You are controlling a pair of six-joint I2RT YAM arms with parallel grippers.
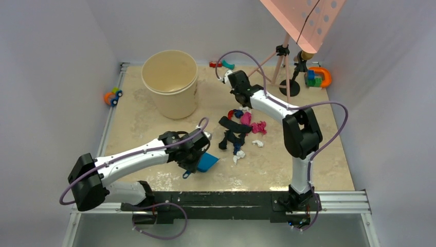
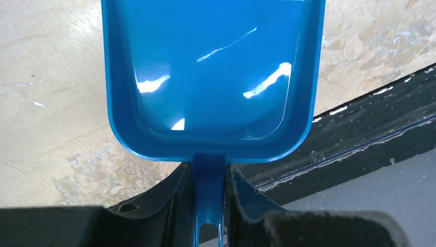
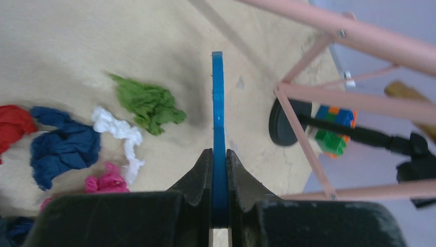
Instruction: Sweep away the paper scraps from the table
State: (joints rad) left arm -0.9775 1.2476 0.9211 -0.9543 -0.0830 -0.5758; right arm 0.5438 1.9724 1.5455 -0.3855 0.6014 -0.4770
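The paper scraps (image 1: 241, 131) lie in a loose pile mid-table: black, pink, dark blue, red and white wads. My left gripper (image 1: 198, 154) is shut on the handle of a blue dustpan (image 1: 208, 162), held low, left of the pile. In the left wrist view the dustpan (image 2: 211, 77) is empty, its handle between my jaws (image 2: 209, 175). My right gripper (image 1: 244, 103) is behind the pile, shut on a thin blue brush (image 3: 218, 128) seen edge-on. Green (image 3: 149, 103), white (image 3: 121, 131), dark blue (image 3: 64, 146) and pink (image 3: 105, 182) scraps lie left of the brush.
A cream bucket (image 1: 170, 82) stands at the back left. A pink tripod (image 1: 285, 62) and a black stand base (image 1: 290, 86) are right of my right gripper. Toy blocks (image 1: 316, 77), a toy car (image 1: 113, 96) and a small toy (image 1: 222, 64) line the far edge. The black front bar (image 2: 360, 134) is beside the dustpan.
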